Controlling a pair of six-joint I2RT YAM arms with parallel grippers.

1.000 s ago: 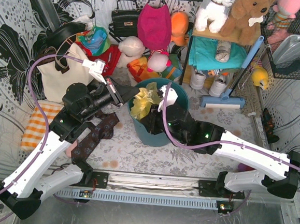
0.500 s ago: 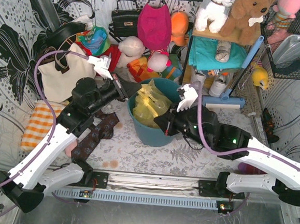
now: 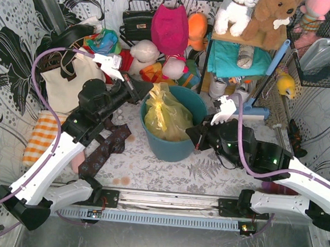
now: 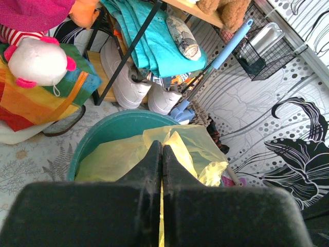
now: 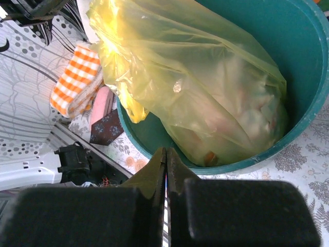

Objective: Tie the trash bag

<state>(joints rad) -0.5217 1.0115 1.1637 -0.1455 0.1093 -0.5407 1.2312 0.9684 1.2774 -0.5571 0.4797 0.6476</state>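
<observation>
The trash bag (image 3: 167,115), thin yellow-green plastic with pale paper showing through, sits in the teal bin (image 3: 168,150). Its top is drawn up into a peak at the bin's left rim. My left gripper (image 3: 140,93) is at that peak, and in the left wrist view (image 4: 162,145) it is shut with a yellow strip of the bag (image 4: 195,149) showing between the jaws. My right gripper (image 3: 192,139) is shut and empty at the bin's right rim. The right wrist view shows it (image 5: 165,152) at the bin rim (image 5: 303,77), clear of the bag (image 5: 205,87).
A cream tote bag (image 3: 65,84) and an orange checked cloth (image 3: 41,138) lie at the left, with a dark patterned cloth (image 3: 107,146) beside the bin. A shelf (image 3: 238,60) with toys, shoes and a blue brush (image 3: 247,111) stands at the back right. A metal rail (image 3: 170,201) runs along the front.
Both grippers have moved, the left a little towards the back and the right to the right. The bag top has gathered into a taller peak towards the left gripper.
</observation>
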